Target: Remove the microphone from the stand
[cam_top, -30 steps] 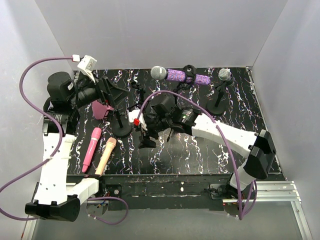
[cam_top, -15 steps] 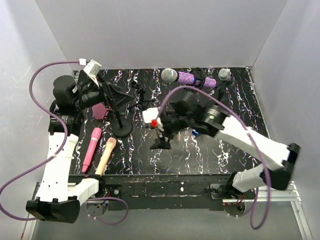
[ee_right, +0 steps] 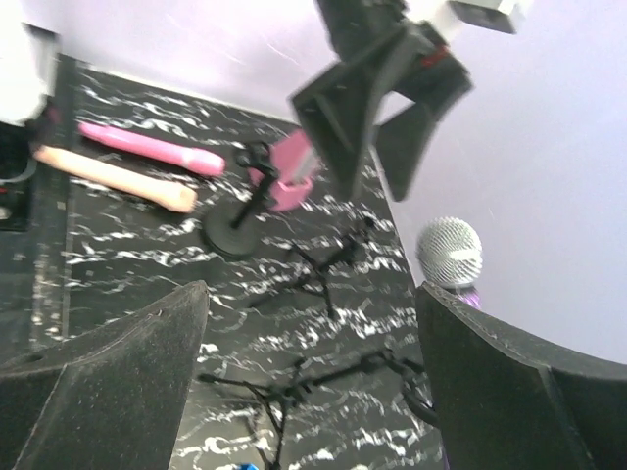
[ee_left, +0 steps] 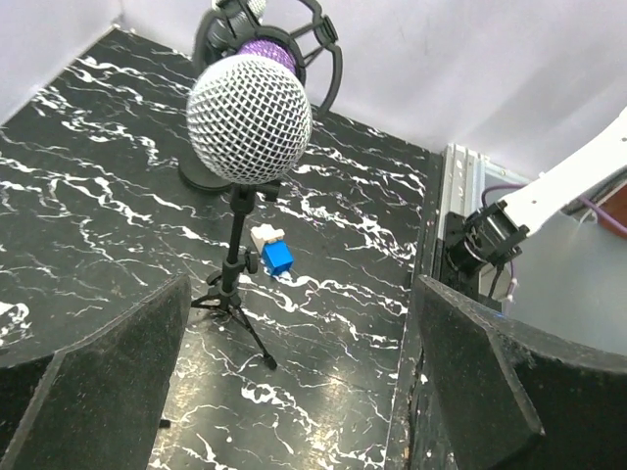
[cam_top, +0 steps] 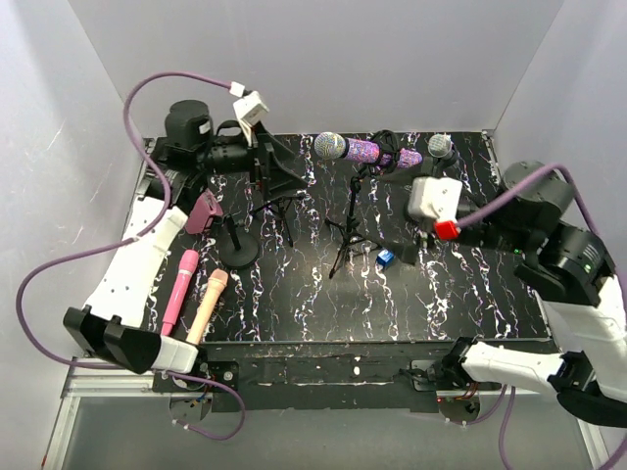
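plainly, the purple glitter-sleeved microphone with a silver mesh head point(cam_top: 361, 151) lay near level in the black ring clip point(ee_left: 315, 51) atop the thin black tripod stand point(cam_top: 349, 220), toward the back of the table. the left gripper point(ee_left: 302, 294) hung level with the head, jaws spread wide and empty. the right gripper point(ee_right: 312, 294) was also gaping and held nothing.

the microphone looked rigid and probably head-heavy. its glitter barrel likely gave good friction, while the mesh could dent. the best hold seemed to be the barrel between head and clip. the spindly stand would likely tip unless it was steadied.
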`<move>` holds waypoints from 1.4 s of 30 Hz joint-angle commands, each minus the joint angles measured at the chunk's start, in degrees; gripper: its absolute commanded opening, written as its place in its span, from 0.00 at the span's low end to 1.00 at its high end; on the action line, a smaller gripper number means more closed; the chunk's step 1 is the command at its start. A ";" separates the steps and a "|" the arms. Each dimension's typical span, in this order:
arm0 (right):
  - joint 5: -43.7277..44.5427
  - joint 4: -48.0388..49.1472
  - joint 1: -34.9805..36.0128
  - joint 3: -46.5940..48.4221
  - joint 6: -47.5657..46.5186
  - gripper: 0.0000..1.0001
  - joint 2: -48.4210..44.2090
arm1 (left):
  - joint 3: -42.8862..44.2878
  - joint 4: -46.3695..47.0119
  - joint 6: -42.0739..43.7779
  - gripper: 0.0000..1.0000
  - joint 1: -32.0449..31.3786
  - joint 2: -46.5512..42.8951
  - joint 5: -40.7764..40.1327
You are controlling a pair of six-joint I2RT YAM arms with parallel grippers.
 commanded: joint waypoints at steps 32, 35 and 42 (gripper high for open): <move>4.45 8.38 -21.22 4.59 -5.73 0.94 21.12 | -1.98 36.77 -11.98 0.69 -11.68 13.46 -10.37; 5.33 8.91 -21.48 3.36 -5.55 0.93 21.39 | -0.58 35.90 -11.54 0.57 -11.77 13.11 -9.58; 8.23 9.44 -21.92 0.29 -6.25 0.87 21.65 | 3.91 30.63 -8.47 0.42 -11.33 9.16 -9.58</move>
